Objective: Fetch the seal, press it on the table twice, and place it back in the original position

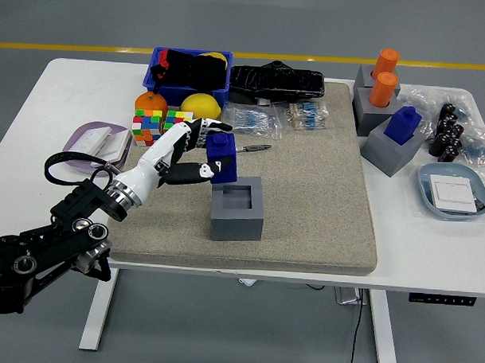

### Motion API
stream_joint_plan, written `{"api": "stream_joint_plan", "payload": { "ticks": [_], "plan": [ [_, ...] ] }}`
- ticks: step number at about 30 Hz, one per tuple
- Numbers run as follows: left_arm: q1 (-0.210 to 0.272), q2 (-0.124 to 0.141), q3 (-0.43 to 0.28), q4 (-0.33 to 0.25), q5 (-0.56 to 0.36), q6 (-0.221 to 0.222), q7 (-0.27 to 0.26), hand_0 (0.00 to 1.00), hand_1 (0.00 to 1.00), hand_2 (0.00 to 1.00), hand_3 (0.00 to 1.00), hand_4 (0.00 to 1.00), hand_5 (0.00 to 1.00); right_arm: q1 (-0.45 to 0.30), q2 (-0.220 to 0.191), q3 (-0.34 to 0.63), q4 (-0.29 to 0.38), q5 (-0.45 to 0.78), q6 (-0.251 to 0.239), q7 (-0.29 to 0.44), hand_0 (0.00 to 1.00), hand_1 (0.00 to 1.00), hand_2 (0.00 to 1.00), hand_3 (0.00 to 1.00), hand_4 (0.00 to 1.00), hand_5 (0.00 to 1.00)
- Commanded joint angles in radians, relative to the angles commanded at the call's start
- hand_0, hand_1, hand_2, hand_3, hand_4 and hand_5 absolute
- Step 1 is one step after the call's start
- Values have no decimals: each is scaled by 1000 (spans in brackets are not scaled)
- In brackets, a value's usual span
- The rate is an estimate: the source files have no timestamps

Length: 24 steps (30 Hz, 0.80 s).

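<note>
Left hand [180,151]: fingers [197,171] pinching the blue seal [222,159].
Seal: lifted clear of its grey holder [237,207], which sits below and right of the fingers, apparently empty.
Holder: on the mat [322,192].

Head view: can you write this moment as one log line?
left hand: grips blue block-shaped seal | seal: held above empty grey square holder | right hand: unseen
</note>
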Motion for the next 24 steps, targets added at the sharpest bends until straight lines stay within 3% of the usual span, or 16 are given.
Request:
{"api": "stream_joint_plan", "payload": {
  "ticks": [14,24],
  "plan": [
    [81,21,-83,112,3,52,-63,627,440,523,695,520,2,-23,11,14,0,-1,2,3,797,704,684,653,827,472],
    [109,8,-87,164,-19,73,-97,627,439,515,691,520,2,-17,8,-5,0,9,3,13,797,705,684,654,827,469]
  ]
}}
